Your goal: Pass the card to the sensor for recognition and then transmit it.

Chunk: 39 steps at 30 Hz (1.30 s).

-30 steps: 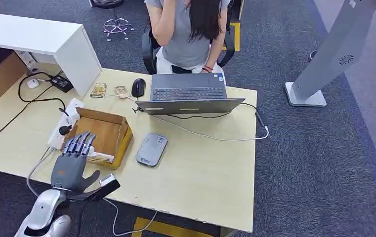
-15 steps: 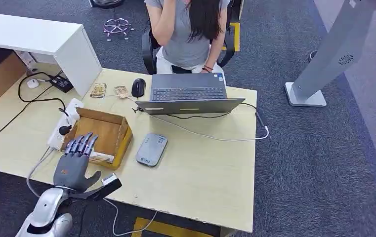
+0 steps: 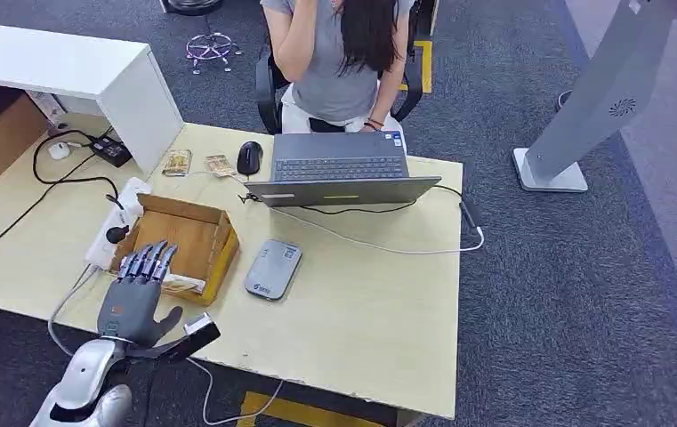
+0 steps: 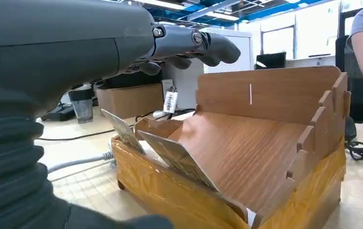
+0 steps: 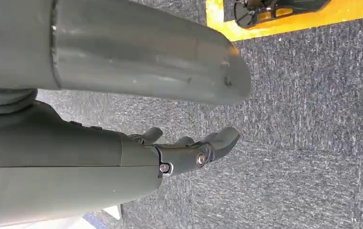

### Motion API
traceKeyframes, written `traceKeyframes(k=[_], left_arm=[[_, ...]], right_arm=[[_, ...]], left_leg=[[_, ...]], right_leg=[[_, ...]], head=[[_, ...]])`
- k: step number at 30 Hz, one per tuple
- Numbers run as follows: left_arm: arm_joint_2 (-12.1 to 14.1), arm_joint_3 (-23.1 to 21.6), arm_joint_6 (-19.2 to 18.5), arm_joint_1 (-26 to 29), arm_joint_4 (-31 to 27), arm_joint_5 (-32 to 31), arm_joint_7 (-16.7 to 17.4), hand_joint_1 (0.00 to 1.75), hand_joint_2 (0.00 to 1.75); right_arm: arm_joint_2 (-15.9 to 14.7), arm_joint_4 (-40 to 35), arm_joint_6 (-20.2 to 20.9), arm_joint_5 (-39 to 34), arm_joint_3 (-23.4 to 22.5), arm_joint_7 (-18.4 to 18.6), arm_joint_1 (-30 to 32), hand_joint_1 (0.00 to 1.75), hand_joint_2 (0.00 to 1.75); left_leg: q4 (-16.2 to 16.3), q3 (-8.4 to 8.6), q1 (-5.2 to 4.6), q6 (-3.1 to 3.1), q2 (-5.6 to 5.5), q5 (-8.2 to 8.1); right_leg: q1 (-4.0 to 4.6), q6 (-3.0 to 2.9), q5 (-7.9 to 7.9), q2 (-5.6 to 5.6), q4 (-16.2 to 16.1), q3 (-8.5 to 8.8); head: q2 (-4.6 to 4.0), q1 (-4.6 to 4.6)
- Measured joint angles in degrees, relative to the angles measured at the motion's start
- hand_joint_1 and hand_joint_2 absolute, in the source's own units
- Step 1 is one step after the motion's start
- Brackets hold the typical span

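So the robot's left hand (image 3: 135,298) sits at about 8 o'clock on the pale wooden desk (image 3: 361,311), fingers stretched flat and apart, nothing in it, hovering over the near edge of the open brown wooden tray box (image 3: 194,240). The pale cards (image 4: 177,157) lean upright in the box's front slot, right under those fingers. Just to the box's 3 o'clock lies the flat grey rounded card sensor (image 3: 273,268), and at 12 o'clock there's a grey laptop (image 3: 342,169) with a person (image 3: 339,53) seated behind it. The right hand (image 5: 189,150) hangs over the dark carpet, fingers loosely apart, holding nothing.
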Motion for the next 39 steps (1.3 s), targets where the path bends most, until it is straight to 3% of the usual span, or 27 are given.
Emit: traceKeyframes(k=[31,39], left_arm=[[-0.6,0.0,1.2,-0.8,0.0,0.6,-0.9,1.75,1.75],[-1.0,0.0,1.2,-4.9,0.0,0.2,-1.5,1.75,1.75]], right_arm=[[0.0,0.0,0.1,0.2,0.0,0.1,-0.1,0.00,0.00],[0.0,0.0,0.1,0.5,0.0,0.2,-0.5,0.00,0.00]], left_leg=[[0.0,0.01,0.00,0.00,0.00,0.00],[0.0,0.03,0.00,0.05,0.02,0.05]], right_leg=[[0.00,0.00,0.00,0.00,0.0,0.00],[0.00,-0.01,0.05,0.01,0.0,0.01]], head=[[0.00,0.00],[0.00,0.00]])
